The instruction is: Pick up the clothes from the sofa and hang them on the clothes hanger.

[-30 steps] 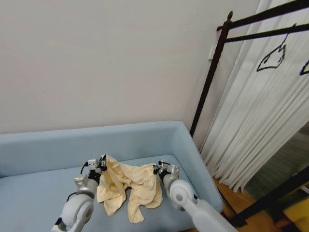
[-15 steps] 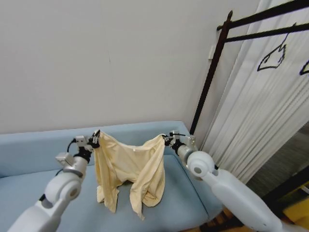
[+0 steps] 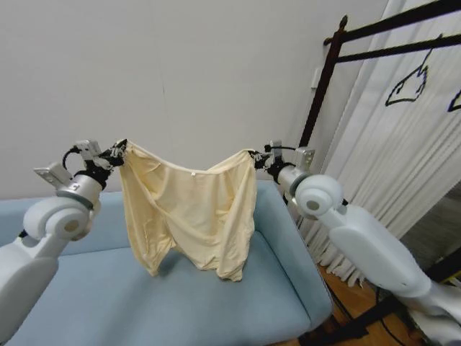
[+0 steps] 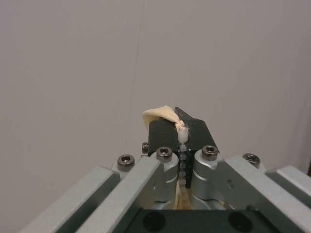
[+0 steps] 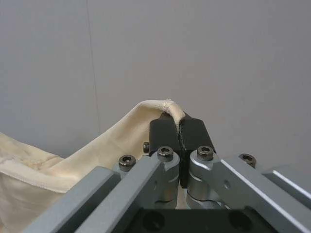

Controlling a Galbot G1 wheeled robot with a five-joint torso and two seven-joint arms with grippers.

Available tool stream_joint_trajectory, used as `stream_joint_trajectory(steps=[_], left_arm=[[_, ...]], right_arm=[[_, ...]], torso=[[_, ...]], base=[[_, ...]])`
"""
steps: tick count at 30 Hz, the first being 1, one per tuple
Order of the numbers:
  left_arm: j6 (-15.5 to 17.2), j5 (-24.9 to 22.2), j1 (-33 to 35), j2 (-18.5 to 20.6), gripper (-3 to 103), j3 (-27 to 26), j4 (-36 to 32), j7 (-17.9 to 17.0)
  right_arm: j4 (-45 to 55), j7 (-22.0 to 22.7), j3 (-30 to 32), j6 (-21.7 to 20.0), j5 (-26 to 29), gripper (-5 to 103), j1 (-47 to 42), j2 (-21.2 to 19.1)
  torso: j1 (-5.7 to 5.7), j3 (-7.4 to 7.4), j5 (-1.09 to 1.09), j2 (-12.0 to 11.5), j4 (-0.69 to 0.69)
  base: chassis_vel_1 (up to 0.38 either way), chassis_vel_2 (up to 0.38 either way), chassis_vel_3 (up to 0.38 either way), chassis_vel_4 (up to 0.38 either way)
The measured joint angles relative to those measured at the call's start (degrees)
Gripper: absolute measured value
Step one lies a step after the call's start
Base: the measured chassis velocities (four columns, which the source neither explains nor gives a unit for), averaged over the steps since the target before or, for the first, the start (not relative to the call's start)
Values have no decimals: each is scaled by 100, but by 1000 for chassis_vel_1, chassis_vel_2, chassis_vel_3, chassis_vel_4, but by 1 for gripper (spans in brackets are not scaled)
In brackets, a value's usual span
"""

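Note:
A pale yellow garment (image 3: 191, 216) hangs spread out in the air above the light blue sofa (image 3: 108, 303). My left gripper (image 3: 120, 150) is shut on its left top corner, and my right gripper (image 3: 253, 156) is shut on its right top corner. The cloth sags between them and its lower ends dangle just over the seat. In the left wrist view a pinch of yellow cloth (image 4: 163, 114) sticks out of the shut fingers (image 4: 163, 136). In the right wrist view the garment's hem (image 5: 121, 131) runs off from the shut fingers (image 5: 165, 133). The dark clothes rack (image 3: 324, 86) stands to the right of the sofa.
A white wall (image 3: 158, 72) rises behind the sofa. White pleated curtains (image 3: 389, 180) hang at the right behind the rack, whose top bars (image 3: 403, 32) cross the upper right corner. A wooden floor (image 3: 346, 285) shows beside the sofa's right arm.
Both grippers have risen and moved apart with the garment, lifting it off the sofa seat until it hangs stretched between them.

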Motion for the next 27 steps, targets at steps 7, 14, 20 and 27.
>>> stream_joint_trajectory(steps=[7, 14, 20, 27], left_arm=[[22, -199, -82, 242, 1, 52, 14, 209], [125, -467, -540, 646, 1, 251, 183, 210], [210, -607, -809, 928, 1, 344, 294, 257], [288, -778, -875, 1169, 1, 347, 238, 263]], right_arm=[[10, -112, -3, -45, 167, 0, 129, -113], [95, -134, 75, -43, 235, 0, -18, -187], [227, -75, 82, -36, 455, 0, -170, -218], [388, -2, 101, -147, 654, 0, -320, -282]], torso=[[0, 0, 0, 0, 0], [-1, 0, 0, 0, -1], [-1, 0, 0, 0, 0], [-1, -1, 0, 0, 0]], base=[[0, 0, 0, 0], [0, 0, 0, 0], [0, 0, 0, 0], [0, 0, 0, 0]])
